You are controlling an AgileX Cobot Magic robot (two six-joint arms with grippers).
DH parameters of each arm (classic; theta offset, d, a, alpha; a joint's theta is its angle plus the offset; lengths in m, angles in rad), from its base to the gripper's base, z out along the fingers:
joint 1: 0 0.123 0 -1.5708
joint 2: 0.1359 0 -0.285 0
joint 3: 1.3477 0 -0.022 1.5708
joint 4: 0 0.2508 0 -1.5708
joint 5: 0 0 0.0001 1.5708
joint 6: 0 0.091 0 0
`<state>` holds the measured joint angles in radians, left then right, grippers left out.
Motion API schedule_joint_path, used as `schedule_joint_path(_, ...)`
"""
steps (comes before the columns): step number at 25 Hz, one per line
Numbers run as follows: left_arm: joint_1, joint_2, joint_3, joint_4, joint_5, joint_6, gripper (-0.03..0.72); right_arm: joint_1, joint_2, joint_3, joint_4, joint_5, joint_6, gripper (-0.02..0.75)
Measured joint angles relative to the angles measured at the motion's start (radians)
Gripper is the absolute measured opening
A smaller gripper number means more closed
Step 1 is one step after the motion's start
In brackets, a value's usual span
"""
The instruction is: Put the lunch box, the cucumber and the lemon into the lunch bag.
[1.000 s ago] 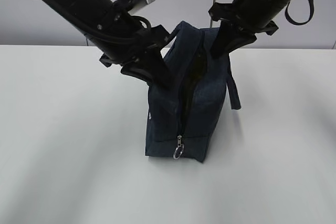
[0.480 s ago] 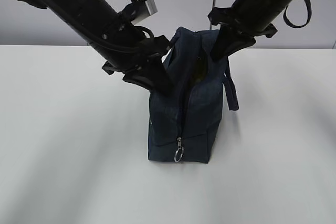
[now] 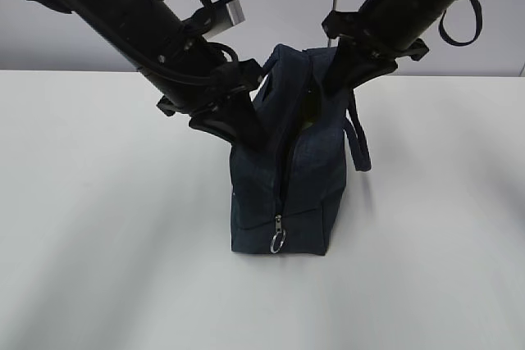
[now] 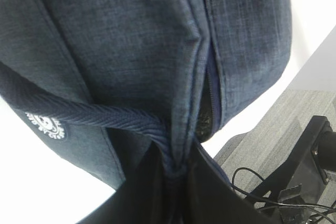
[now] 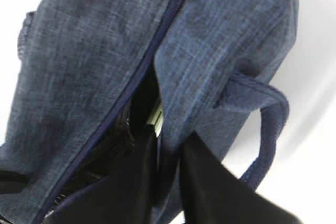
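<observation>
I find the lunch bag (image 3: 287, 178) standing upright at mid-table (image 3: 98, 227), narrow end toward the exterior camera, with the zipper ring pull (image 3: 279, 241) hanging low on that end and the seam above it parted. My left gripper (image 4: 173, 174) has its jaws pressed together on the bag's loop handle (image 4: 105, 116) where the strap meets the top edge; I judge this hold serves to keep the left rim up and the mouth from collapsing. My right gripper (image 5: 168, 174) sits at the opposite rim with one jaw inside the opening and the other outside the fabric wall; the jaws stand slightly apart around that edge, and I cannot tell from these views whether they are gripping it or letting it go. The second handle (image 5: 265, 124) hangs free down the right side. Through the gap beside the right jaw I see a pale sliver of something (image 5: 155, 116), possibly the lunch box, but I cannot confirm it. The cucumber and lemon are not visible on the table or elsewhere; they may be inside the bag, which I cannot verify. The opening is a narrow slot between the two rims. The table is bare on both sides, giving each arm ample room to draw outward.
</observation>
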<state>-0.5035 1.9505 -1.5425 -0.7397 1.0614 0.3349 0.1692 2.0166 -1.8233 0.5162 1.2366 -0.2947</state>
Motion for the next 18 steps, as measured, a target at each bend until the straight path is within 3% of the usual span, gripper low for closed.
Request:
schedule_joint_path(4, 0.0, 0.0, 0.0, 0.002, 0.0, 0.0, 0.069, 0.0, 0.0, -0.002, 0.01, -0.001, 0.0, 0.256)
schedule_joint_path(7, 0.0, 0.0, 0.0, 0.004, 0.0, 0.0, 0.134, 0.0, 0.0, -0.002, 0.011, -0.001, -0.002, 0.307)
schedule_joint_path(13, 0.0, 0.0, 0.0, 0.028, 0.016, 0.0, 0.285, 0.0, 0.0, -0.002, 0.035, -0.002, -0.002, 0.321)
schedule_joint_path(18, 0.0, 0.0, 0.0, 0.043, 0.022, 0.0, 0.317, 0.0, 0.001, -0.002, 0.069, -0.002, -0.012, 0.321)
